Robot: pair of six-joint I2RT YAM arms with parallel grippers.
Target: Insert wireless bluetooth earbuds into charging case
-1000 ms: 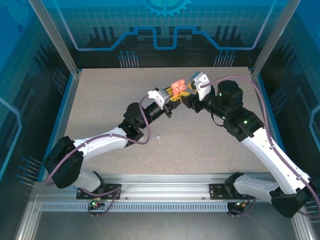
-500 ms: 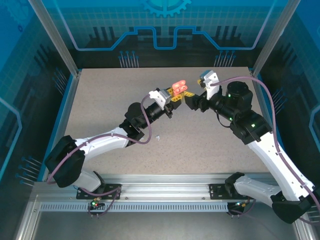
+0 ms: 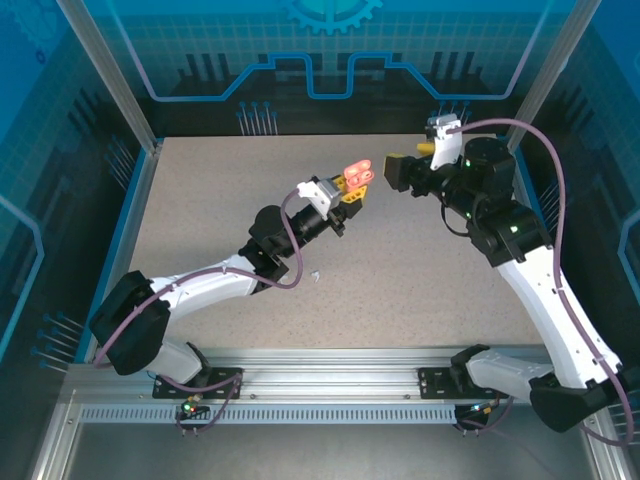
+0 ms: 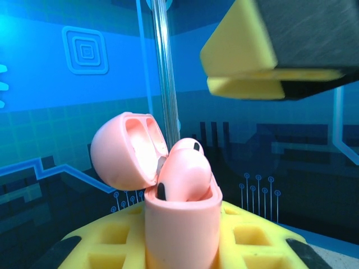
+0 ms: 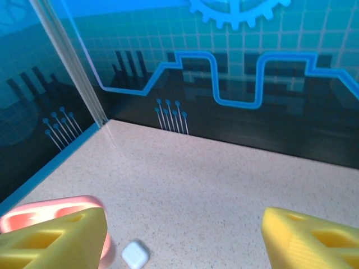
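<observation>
A salmon-pink charging case (image 4: 180, 224) stands upright between the yellow fingers (image 4: 106, 241) of my left gripper (image 4: 182, 244), which is shut on it. Its lid (image 4: 124, 150) hangs open to the left. Two pink earbuds (image 4: 185, 174) sit in the case with their heads sticking out. From above, the case (image 3: 357, 169) is held over the far middle of the table. My right gripper (image 3: 397, 170) hovers just to its right, open and holding nothing; one of its fingers (image 4: 263, 50) shows at the upper right of the left wrist view. A tiny white earbud (image 3: 315, 276) lies on the table.
A small white case (image 5: 135, 255) lies shut on the speckled table (image 5: 213, 185) far below and to the left of my open right gripper (image 5: 185, 246). Blue glass walls and metal posts (image 3: 110, 80) enclose the table on three sides.
My right gripper has opened and drawn back up and to the right, away from the pink case. The left arm has kept the case in place.
</observation>
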